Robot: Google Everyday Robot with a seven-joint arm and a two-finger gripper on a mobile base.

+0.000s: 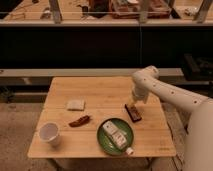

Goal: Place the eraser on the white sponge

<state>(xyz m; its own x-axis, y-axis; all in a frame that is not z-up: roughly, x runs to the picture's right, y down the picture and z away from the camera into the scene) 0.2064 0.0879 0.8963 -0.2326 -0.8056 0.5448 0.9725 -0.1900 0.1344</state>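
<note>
So the gripper [133, 102] is down low on the right side of the wooden table [100, 87], sitting right at the far end of the eraser [134, 113], and honestly I can't make out whether it's clamped or spread apart. The eraser lies flat on the tabletop just beyond the green plate [126, 131], which has a white bottle-like item [114, 135] on it. The white sponge [76, 104] is well off to the left, with a red-brown chili [79, 121] and a white paper cup [50, 133] nearer the front edge

One each: tool [133, 103] at eraser [133, 112], white sponge [76, 104], chili-shaped item [79, 121], paper cup [49, 133], green plate [102, 138], white bottle [116, 136]
</note>
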